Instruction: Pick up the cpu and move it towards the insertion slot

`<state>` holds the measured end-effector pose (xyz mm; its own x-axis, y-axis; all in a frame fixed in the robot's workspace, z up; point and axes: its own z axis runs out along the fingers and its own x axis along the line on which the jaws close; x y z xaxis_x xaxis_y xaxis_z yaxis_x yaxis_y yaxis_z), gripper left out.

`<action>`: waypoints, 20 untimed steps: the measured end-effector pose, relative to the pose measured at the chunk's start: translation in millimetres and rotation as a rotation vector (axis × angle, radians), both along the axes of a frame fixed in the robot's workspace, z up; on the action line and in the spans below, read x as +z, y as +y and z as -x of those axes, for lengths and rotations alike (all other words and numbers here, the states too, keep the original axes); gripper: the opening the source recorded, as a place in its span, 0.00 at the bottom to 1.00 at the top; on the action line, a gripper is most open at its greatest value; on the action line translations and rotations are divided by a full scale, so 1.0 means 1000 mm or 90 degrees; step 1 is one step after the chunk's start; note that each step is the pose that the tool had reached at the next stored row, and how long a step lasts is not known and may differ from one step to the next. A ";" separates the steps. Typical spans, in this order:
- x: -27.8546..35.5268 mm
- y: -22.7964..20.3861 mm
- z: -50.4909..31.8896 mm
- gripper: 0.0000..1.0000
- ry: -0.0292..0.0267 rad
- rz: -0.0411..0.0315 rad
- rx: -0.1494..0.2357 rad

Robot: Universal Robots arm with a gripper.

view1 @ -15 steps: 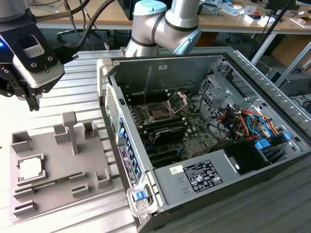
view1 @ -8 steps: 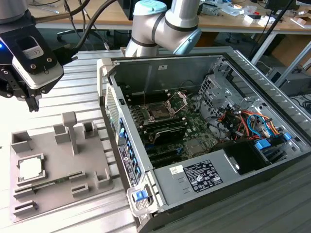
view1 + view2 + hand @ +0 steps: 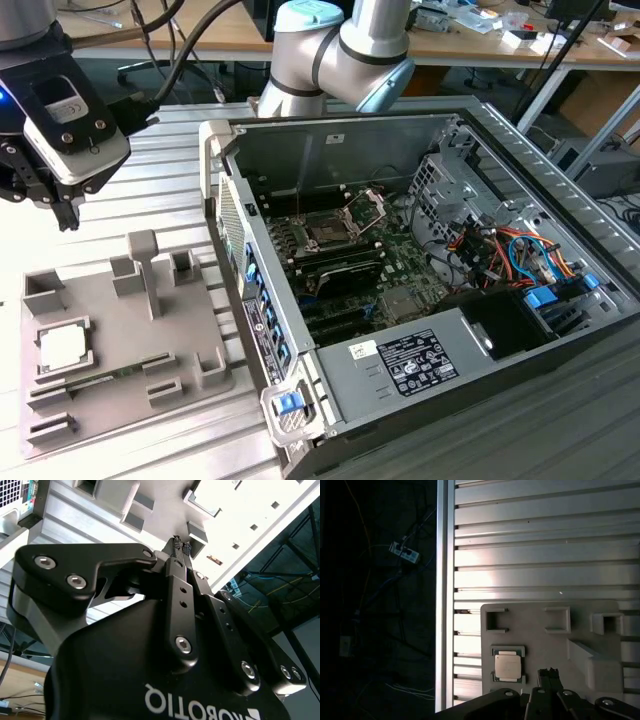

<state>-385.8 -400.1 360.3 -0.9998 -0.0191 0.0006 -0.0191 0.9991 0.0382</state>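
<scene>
Exterior view: the gripper, its body cut off at the frame's edge, hangs above the grey tray, fingers pressed together on nothing. In the first wrist view the cpu lies untouched in its tray recess, below the gripper. The insertion slot sits well apart inside the open computer case. Bare slatted table surrounds the tray.

Your gripper looms black across most of the second wrist view, its jaws pressed together with nothing between them, pointing at the grey tray on the ribbed aluminium table; cables trail beyond the table's edge
</scene>
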 end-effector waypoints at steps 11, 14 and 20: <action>-0.0013 0.0000 0.0016 0.11 0.0000 0.0001 0.000; -0.0016 0.0000 0.0017 0.11 0.0000 0.0000 0.000; -0.0025 0.0000 0.0018 0.11 0.0000 0.0000 0.000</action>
<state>-387.6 -400.1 357.8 -0.9998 -0.0191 0.0005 -0.0191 0.9991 0.0382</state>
